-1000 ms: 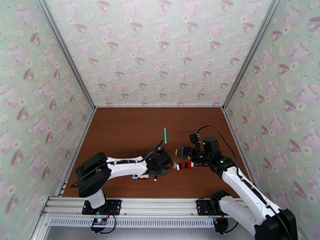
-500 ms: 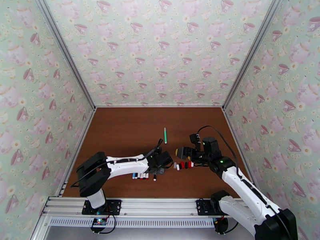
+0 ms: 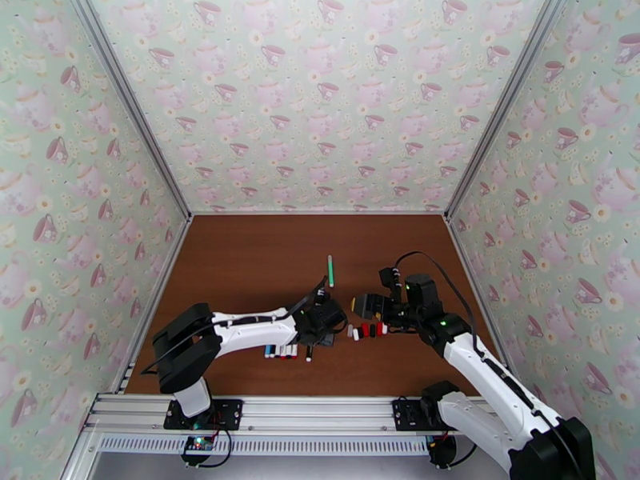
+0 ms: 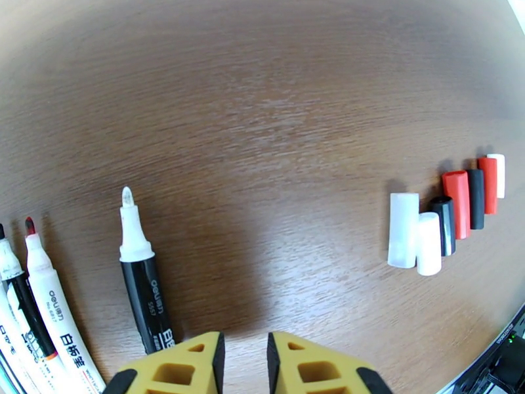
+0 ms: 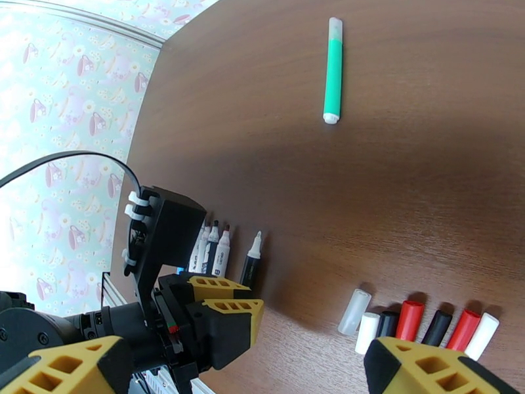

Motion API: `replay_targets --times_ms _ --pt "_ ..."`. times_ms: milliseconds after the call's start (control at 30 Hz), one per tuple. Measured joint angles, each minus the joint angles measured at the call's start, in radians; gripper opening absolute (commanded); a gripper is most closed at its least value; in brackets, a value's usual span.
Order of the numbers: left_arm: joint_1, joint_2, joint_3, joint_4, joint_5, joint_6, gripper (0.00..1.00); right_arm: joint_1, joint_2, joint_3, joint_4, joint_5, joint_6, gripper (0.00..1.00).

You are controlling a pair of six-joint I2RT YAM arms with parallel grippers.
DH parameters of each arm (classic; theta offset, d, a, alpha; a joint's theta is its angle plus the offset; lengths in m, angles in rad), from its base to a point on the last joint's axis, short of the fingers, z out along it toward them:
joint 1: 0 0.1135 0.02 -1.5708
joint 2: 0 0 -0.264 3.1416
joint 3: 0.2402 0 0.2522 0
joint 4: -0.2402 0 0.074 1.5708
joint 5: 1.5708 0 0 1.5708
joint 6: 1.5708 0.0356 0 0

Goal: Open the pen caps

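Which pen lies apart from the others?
The green pen, alone toward the back of the table; the other pens lie side by side near the left claw.

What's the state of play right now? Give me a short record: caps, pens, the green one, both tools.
pen caps: seven, off, lying side by side in a row on the table
black pen: tip bare, lying beside other bare-tipped pens
green pen: lying alone, farther back; cap state unclear
left tool: narrow gap, holding nothing, between pens and caps
right tool: wide open, empty, by the cap row
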Motion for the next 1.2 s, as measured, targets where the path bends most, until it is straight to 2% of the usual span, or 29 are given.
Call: replay_targets --times_ms 533,833,1200 --pt "0.006 0.046 0.005 -0.138 -0.05 -0.016 0.25 0.0 0.006 0.001 -0.016 0.001 0.0 1.0" --pt "0.019 0.045 0.037 -0.144 -0.056 0.003 0.25 0.0 0.006 0.001 -0.015 0.003 0.0 1.0" --pt "0.136 0.017 0.122 -0.078 -0.018 0.042 0.26 0.0 -0.018 0.001 -0.024 0.084 -0.004 1.0"
